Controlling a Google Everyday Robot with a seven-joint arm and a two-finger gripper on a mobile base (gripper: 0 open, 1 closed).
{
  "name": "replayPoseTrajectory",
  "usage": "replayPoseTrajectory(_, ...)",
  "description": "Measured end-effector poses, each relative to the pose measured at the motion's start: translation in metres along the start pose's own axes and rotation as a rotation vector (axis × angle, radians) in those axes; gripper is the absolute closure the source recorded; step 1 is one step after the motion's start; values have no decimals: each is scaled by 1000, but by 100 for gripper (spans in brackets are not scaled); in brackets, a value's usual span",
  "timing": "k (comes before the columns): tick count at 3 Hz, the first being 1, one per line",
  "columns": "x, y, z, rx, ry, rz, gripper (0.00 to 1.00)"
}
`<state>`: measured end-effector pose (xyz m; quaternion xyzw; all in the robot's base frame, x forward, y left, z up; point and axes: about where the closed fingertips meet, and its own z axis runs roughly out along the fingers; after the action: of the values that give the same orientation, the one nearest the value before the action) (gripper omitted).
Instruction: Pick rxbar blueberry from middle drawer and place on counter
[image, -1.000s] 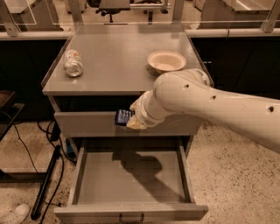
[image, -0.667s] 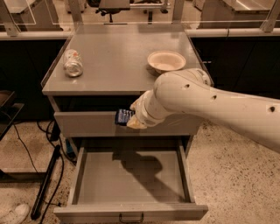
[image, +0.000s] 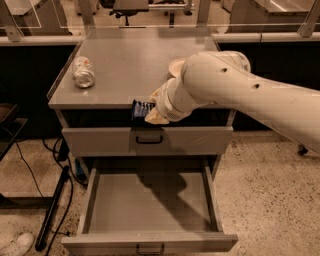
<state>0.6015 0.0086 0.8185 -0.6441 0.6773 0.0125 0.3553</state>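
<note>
My gripper (image: 148, 112) is shut on the rxbar blueberry (image: 142, 110), a small dark navy bar with pale lettering. It holds the bar in the air at the front edge of the counter (image: 130, 65), level with its rim. The middle drawer (image: 150, 210) stands pulled open below, its flat grey floor bare. My white arm (image: 240, 95) reaches in from the right and covers the right part of the counter.
A silvery can (image: 83, 71) lies on its side at the counter's left. The cream bowl (image: 175, 67) peeks out behind my arm. The top drawer (image: 148, 140) is closed. A black pole (image: 52, 210) and cables lie on the floor at left.
My gripper has risen with the bar, from in front of the top drawer to the level of the counter's front edge. The arm now hides most of the bowl.
</note>
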Motion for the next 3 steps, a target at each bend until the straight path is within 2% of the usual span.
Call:
replayPoseTrajectory(1,1,-2,2,-13,-7,6,100)
replayPoseTrajectory(2,-4,-17,5,-50,-24,-12,100)
replayPoseTrajectory(3,-32,-64,-6,-69,-44,-76,100)
